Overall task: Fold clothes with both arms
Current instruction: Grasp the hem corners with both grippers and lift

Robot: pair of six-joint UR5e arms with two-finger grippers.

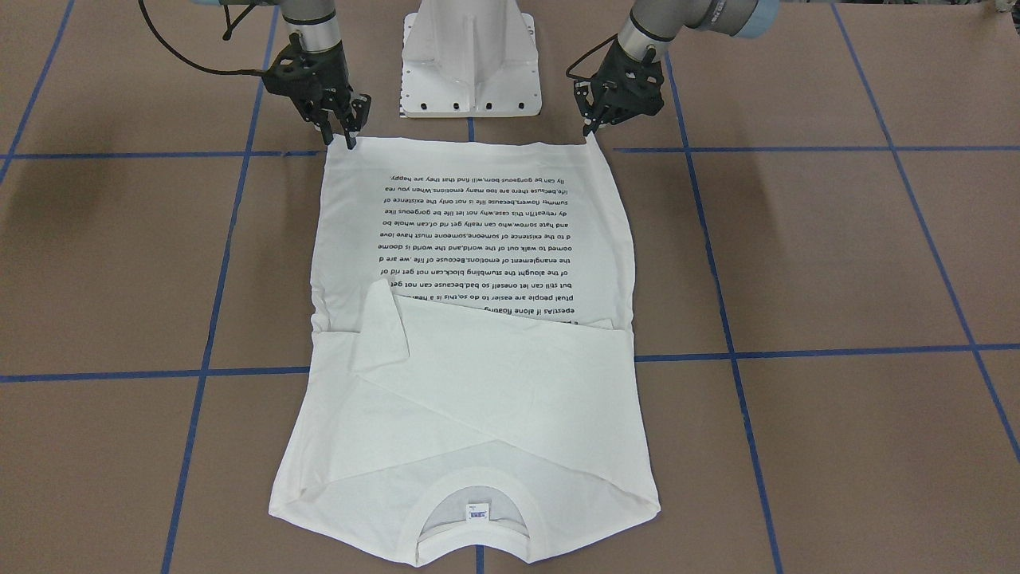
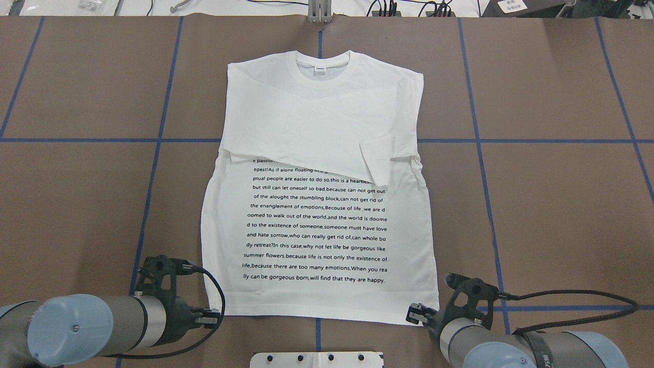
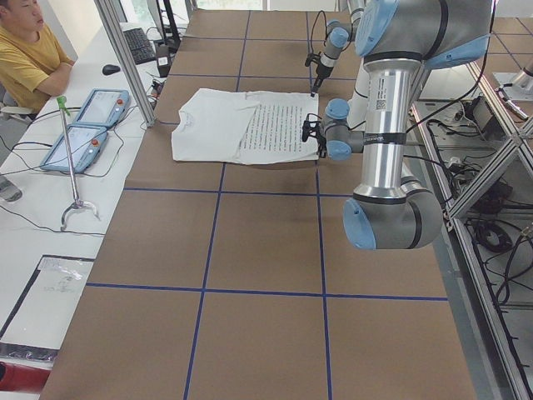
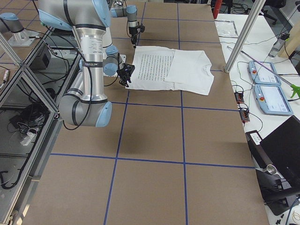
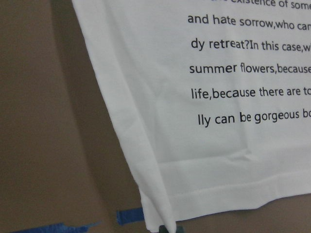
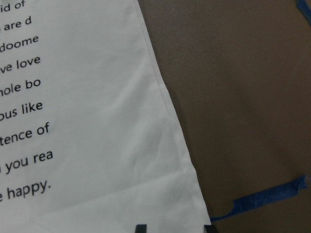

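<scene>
Overhead exterior shows the white shirt (image 2: 322, 214) flat on the desk (image 2: 552, 214) just beyond the pedestal base (image 2: 317, 359), hem nearest the base. Either side of the base, the right claw (image 2: 415, 313) straddles one hem corner with fingertips (image 6: 141, 228) apart; the left claw (image 2: 209, 315) meets the other and pinches it. Uneven grips would likely skew the fold, the loose crossed sleeves (image 2: 327, 133) farther from the base could slip, and the base itself crowds the claws.

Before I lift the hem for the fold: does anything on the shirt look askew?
Yes. The top sleeve lies slanted across the shirt, and its cuff looks turned back over the text on the robot's right. The hem lies flat except at its left corner, gathered up in the left claw.
</scene>
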